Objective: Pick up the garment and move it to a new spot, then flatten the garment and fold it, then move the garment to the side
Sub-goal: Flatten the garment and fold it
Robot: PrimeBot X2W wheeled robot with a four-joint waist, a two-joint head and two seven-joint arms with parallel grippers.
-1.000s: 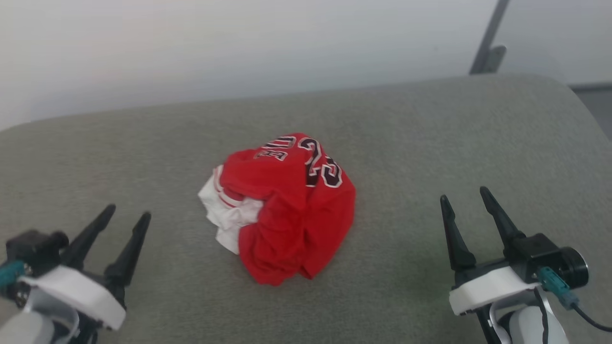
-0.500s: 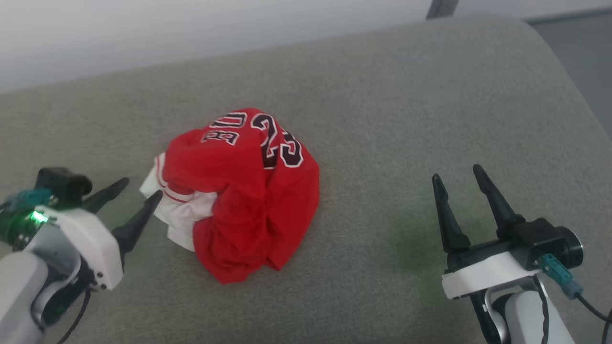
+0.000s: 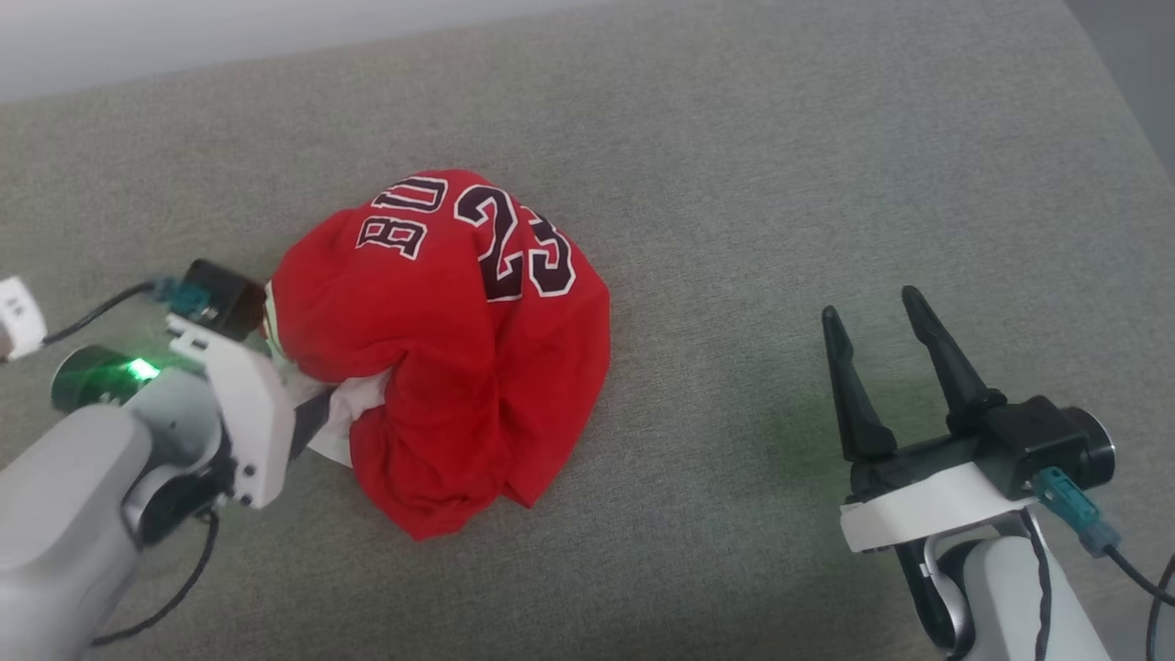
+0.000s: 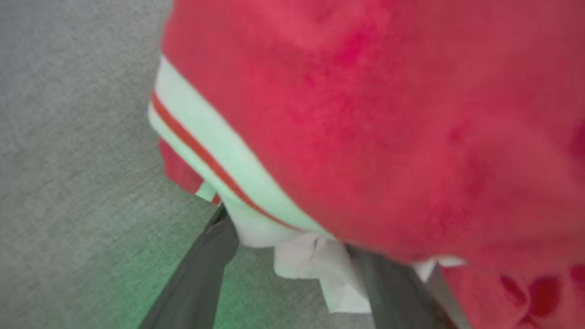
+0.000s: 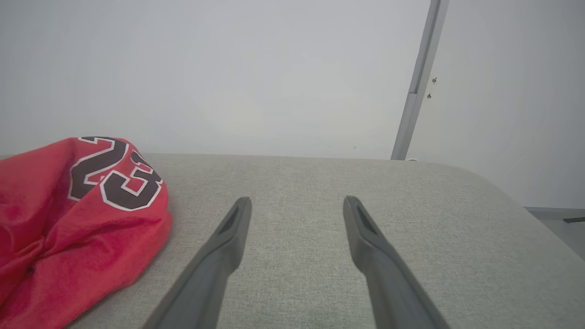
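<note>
Seeing left claw point(image 3: 307, 415) released, jaws spread wide, nosed low into the left edge of the garment point(image 3: 441, 349). In the left wrist view, got both dark fingers point(image 4: 201, 278) down near the counter point(image 3: 734, 184), tips tucked under a white fold with red stripe trim. Fold lying between them, not pinched. Can't tell how far under the tips reach: cloth in the way, view blurred. Green light point(image 3: 128, 370) glowing on that wrist, tinting the cover below.

Reading right claw point(image 3: 867, 303) as released too, gripping nothing. Parked low over bare counter, well apart from the garment on its right side, fingers pointing toward the far edge.

Finding garment crumpled in a red heap around mid-counter. Black-and-white "23" plus partial block letters facing up on top, white panel bunched at the left front under the red.

Around it: grey woven cover on the counter, rounded far-right corner. Behind, pale wall point(image 5: 228, 68) with grey upright post point(image 5: 413, 91) past that corner. Teal connector point(image 3: 1069, 509) and black cable hanging off the right wrist.
</note>
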